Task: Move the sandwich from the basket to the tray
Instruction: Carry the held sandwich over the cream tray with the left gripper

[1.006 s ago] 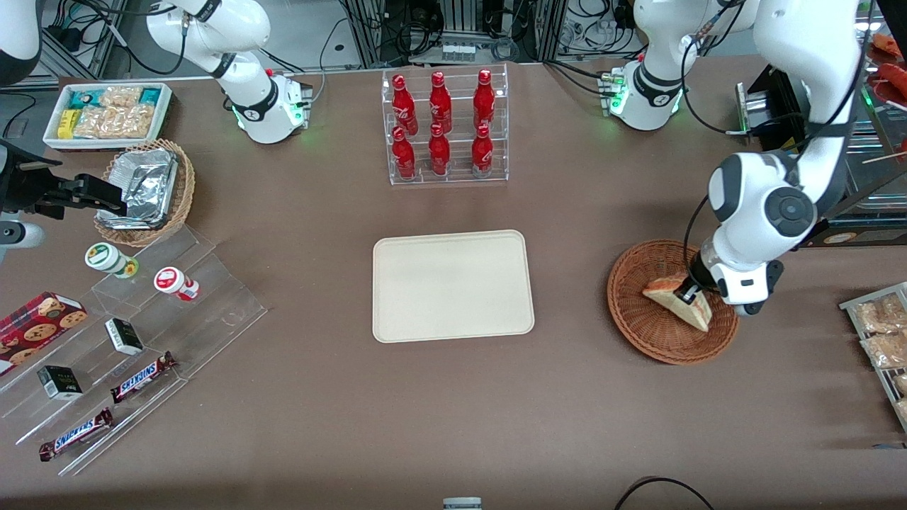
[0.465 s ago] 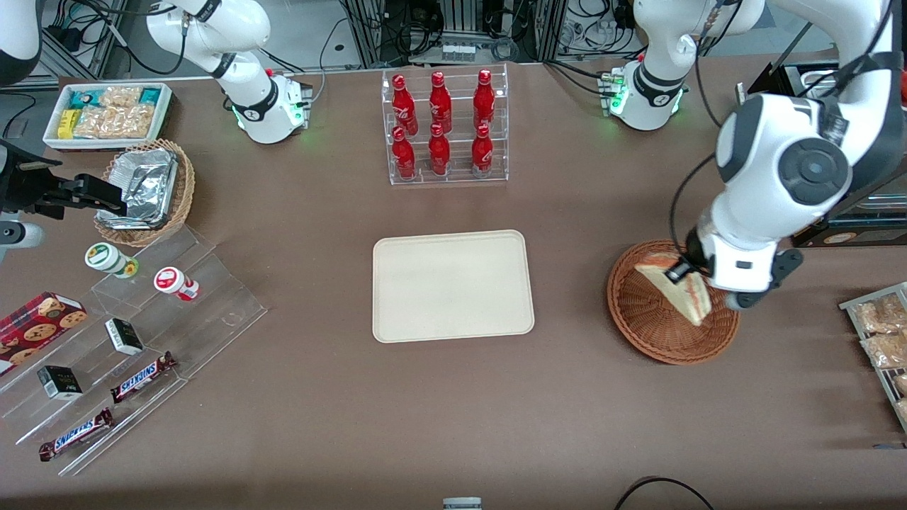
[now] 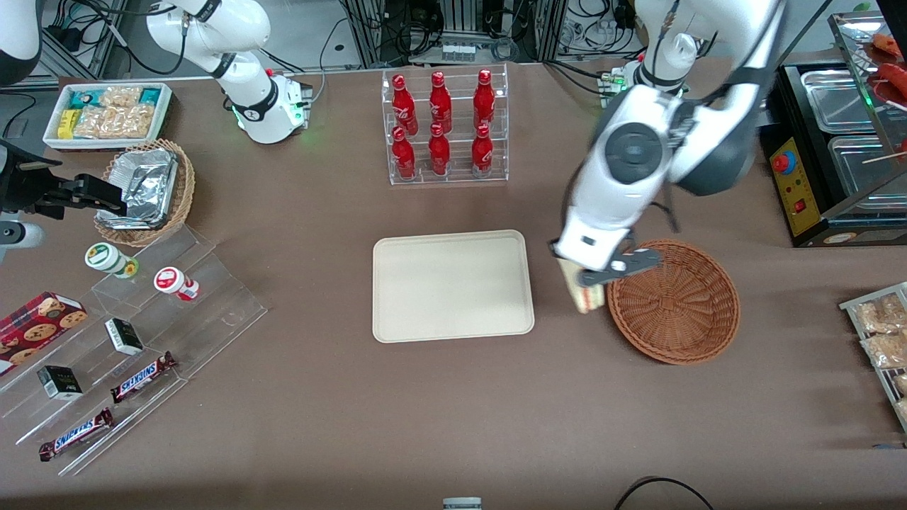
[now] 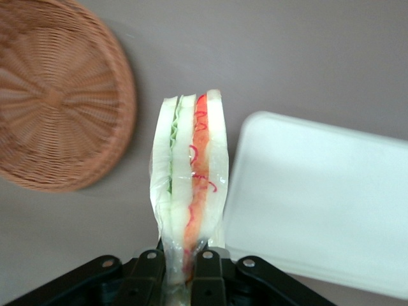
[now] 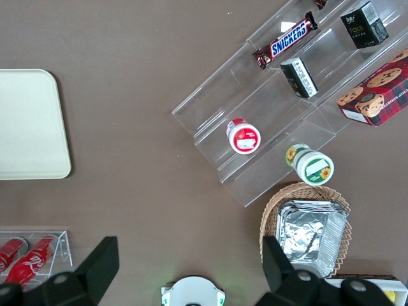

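My left gripper (image 3: 587,278) (image 4: 177,268) is shut on the sandwich (image 4: 190,185), a wrapped wedge of pale bread with red and green filling. It hangs in the air over bare table between the reddish-brown wicker basket (image 3: 673,301) (image 4: 54,95) and the cream tray (image 3: 452,285) (image 4: 325,197). In the front view only the lower tip of the sandwich (image 3: 587,297) shows under the wrist, just beside the basket's rim. Nothing lies in the basket, and the tray is bare.
A clear rack of red bottles (image 3: 443,127) stands farther from the front camera than the tray. Packets on a rack (image 3: 879,333) lie at the working arm's end. A foil-lined basket (image 3: 145,188), snack bin (image 3: 106,113) and stepped acrylic shelves (image 3: 134,340) sit toward the parked arm's end.
The gripper lifted the sandwich out of the basket and carried it sideways toward the tray; it is now past the basket's rim. The basket is left empty.
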Available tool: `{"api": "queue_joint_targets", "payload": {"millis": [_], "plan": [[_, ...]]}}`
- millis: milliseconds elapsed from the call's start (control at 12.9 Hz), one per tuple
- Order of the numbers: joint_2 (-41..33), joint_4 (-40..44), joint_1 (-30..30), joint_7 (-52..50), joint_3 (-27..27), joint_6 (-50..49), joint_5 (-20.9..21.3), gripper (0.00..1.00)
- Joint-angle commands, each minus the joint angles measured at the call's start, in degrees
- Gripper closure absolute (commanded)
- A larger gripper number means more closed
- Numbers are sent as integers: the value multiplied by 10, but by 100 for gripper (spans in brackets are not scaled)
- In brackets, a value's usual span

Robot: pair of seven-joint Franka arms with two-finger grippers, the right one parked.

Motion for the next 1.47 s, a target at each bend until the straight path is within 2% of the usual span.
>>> {"api": "queue_joint_targets", "payload": {"millis": [0,232,387,774,1394], "plan": [[74,81,-57,2,8,-8,3,100],[141,125,-115,-14,9,30,-10,100],[182,148,-132,-45,8,87,-10,100],[229,158,-175,-44,9,109,-7,100],[262,157,-184,-45,9,153,-2,100]]}}
